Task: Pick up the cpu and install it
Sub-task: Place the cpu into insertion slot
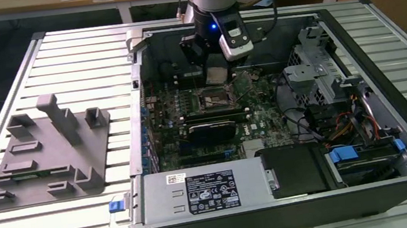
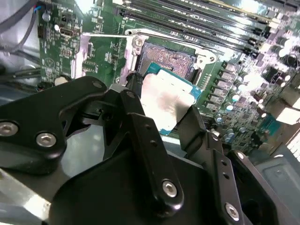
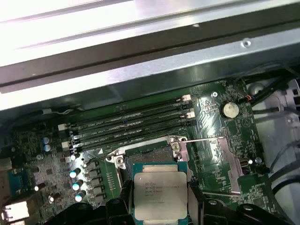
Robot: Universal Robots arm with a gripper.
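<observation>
My fingers [image 2: 140,125] are clamped on two opposite edges of the chip [image 2: 166,101], its silver top turned toward both wrist cameras. It isn't seated yet: I'm holding it close over the open socket [image 2: 169,58], whose bare contact field shows just past the chip's edge. Beyond the socket, in the first wrist view, run the long memory slots [image 3: 131,124], with a coin battery [image 3: 229,109] off to one side. In the exterior view the chip [image 1: 217,76] hangs under the arm, which enters from twelve o'clock. The socket [image 1: 213,96] is right at its six o'clock, inside the open computer case [image 1: 351,32]. The power supply [image 1: 205,189] fills the case's six o'clock end. At the case's nine o'clock a grey plastic holder [image 1: 45,151] lies on the slatted table [image 1: 65,61].
</observation>
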